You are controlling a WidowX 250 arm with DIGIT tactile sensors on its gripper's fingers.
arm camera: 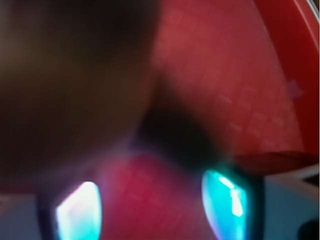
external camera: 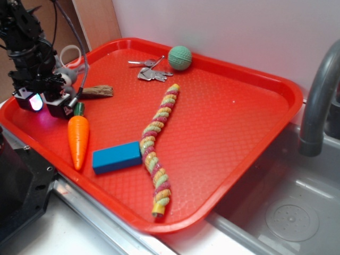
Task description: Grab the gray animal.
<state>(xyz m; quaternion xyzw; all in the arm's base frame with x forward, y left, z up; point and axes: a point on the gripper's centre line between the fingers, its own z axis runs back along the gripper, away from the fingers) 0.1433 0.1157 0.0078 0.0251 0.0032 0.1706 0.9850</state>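
The gray animal lies near the far left rim of the red tray, mostly hidden behind my gripper. Only a patch of gray and whitish plush shows beside the arm. My gripper stands low over the tray just in front of the toy, jaws apart. In the wrist view the two glowing fingertips frame bare red tray floor, with the gripper holding nothing. A large dark blurred mass fills that view's upper left; it is too blurred to tell what it is.
An orange carrot lies just right of the gripper, with a blue block beside it. A brown wood piece, a twisted rope, keys and a green ball also sit on the tray. A grey faucet stands at right.
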